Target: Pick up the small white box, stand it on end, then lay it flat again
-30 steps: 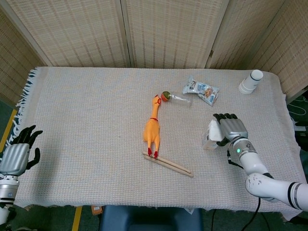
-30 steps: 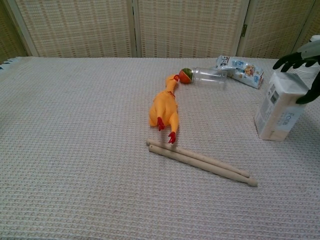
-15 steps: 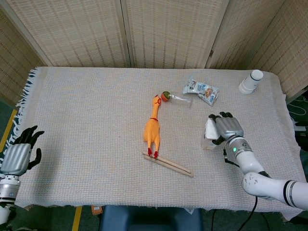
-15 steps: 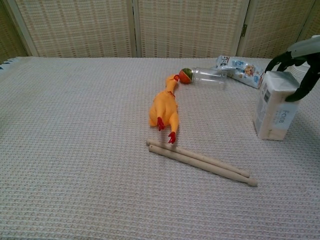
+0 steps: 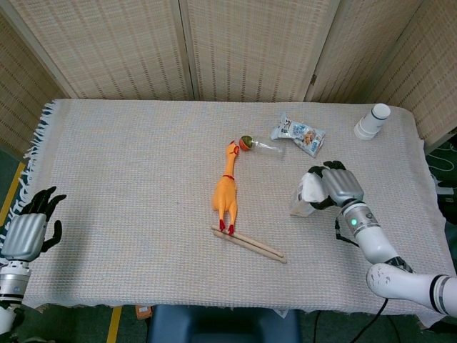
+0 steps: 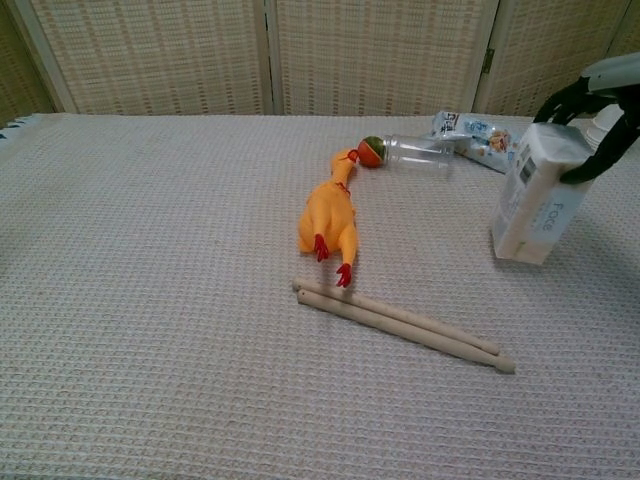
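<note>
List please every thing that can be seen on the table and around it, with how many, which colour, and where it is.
small white box: one, white with grey print, right side of the table, tilted, top held by the right hand
rubber chicken: one, orange-yellow with red feet, centre
wooden sticks: two, pale wood, side by side at the chicken's feet
clear bottle: one, transparent with a green and orange cap, lying by the chicken's head
snack packet: one, white and blue, behind the bottle
cups: white, far right corner
tablecloth: one, beige woven
right hand: grips the box top
left hand: near left edge, holds nothing
</note>
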`<act>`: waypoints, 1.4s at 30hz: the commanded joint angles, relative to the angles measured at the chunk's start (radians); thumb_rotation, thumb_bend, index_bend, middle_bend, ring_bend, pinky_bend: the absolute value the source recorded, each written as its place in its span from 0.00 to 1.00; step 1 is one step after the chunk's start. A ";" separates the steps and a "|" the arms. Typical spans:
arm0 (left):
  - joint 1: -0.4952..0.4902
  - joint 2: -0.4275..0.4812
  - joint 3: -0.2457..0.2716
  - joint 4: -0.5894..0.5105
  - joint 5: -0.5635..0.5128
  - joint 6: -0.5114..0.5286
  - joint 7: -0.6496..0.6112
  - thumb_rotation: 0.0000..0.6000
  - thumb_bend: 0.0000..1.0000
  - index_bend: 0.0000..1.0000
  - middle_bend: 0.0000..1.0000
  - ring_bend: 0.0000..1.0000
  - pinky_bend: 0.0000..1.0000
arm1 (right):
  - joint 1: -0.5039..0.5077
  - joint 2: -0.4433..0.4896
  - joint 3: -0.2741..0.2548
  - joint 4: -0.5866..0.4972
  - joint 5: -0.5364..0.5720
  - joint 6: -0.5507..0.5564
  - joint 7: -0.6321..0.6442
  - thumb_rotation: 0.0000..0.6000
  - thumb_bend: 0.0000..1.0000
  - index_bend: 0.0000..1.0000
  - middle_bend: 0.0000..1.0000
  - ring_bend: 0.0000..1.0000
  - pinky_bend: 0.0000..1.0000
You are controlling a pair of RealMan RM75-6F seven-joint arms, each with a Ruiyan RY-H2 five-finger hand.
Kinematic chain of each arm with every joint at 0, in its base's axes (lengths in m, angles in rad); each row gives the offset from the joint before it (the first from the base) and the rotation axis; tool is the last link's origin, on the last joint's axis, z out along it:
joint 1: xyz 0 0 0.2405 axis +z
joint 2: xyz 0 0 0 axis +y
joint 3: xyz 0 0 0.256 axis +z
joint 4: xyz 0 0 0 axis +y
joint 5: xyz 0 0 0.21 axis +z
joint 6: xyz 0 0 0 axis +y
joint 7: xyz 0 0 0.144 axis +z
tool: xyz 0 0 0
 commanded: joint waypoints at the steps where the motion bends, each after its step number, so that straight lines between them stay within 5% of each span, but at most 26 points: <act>1: 0.000 0.000 0.000 -0.002 0.000 -0.001 0.001 1.00 0.63 0.16 0.00 0.00 0.19 | -0.211 -0.156 0.101 0.235 -0.454 0.145 0.559 1.00 0.32 0.38 0.44 0.23 0.00; 5: -0.001 0.000 0.002 -0.003 0.004 -0.002 0.003 1.00 0.63 0.16 0.00 0.00 0.19 | -0.258 -0.330 0.101 0.527 -0.608 0.199 0.949 1.00 0.37 0.38 0.44 0.24 0.00; 10: 0.000 0.002 0.000 -0.001 -0.001 -0.002 -0.001 1.00 0.63 0.16 0.00 0.00 0.19 | -0.246 -0.486 0.071 0.844 -0.710 0.138 1.340 1.00 0.41 0.39 0.44 0.26 0.00; 19: -0.003 0.000 0.000 0.004 -0.006 -0.009 -0.003 1.00 0.63 0.16 0.00 0.00 0.19 | -0.177 -0.657 0.001 1.181 -0.853 0.102 1.707 1.00 0.42 0.39 0.44 0.24 0.00; 29: -0.001 0.002 0.000 0.001 -0.003 -0.006 -0.003 1.00 0.63 0.16 0.00 0.00 0.19 | -0.161 -0.720 -0.054 1.326 -0.916 0.132 1.823 1.00 0.43 0.39 0.44 0.24 0.00; 42: -0.003 0.001 0.004 -0.006 0.002 -0.006 0.008 1.00 0.63 0.16 0.00 0.00 0.20 | -0.164 -0.680 -0.092 1.300 -0.923 0.047 1.687 1.00 0.43 0.39 0.44 0.24 0.00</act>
